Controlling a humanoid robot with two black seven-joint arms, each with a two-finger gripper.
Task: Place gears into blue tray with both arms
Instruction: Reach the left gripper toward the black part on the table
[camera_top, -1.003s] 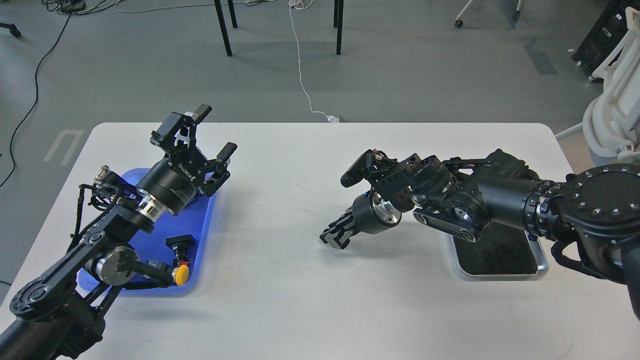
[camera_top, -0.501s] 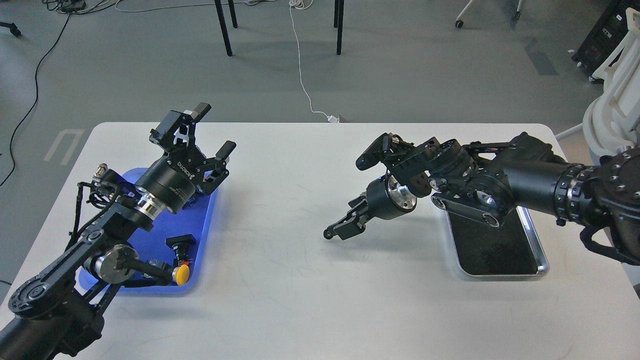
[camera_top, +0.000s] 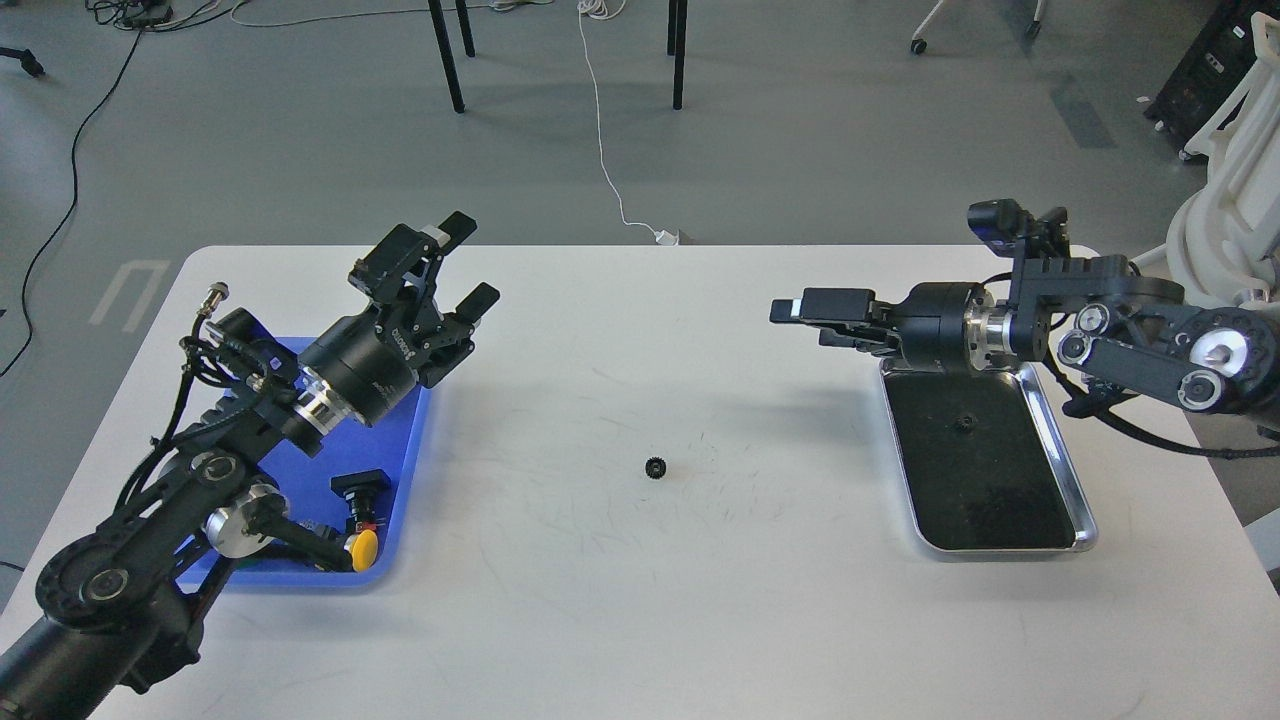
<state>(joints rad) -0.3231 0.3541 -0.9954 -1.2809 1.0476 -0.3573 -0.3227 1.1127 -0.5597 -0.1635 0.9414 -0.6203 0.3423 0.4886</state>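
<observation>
Two gears show: one gear (camera_top: 656, 466) lies alone on the white tabletop (camera_top: 640, 600) near its middle, and a second gear (camera_top: 964, 423) sits on the dark metal tray (camera_top: 1085, 520) at 3 o'clock. One blue tray (camera_top: 412, 470) lies at 9 o'clock, holding a yellow-capped switch (camera_top: 362, 535). The left pincer (camera_top: 440, 270) hangs over the blue tray's far right corner, pointing toward 1 o'clock, fingers spread and released, grasping nothing. The right pincer (camera_top: 815, 318) hovers above the metal tray's far edge, level, pointing toward 9 o'clock; whether its fingers are parted cannot be told.
</observation>
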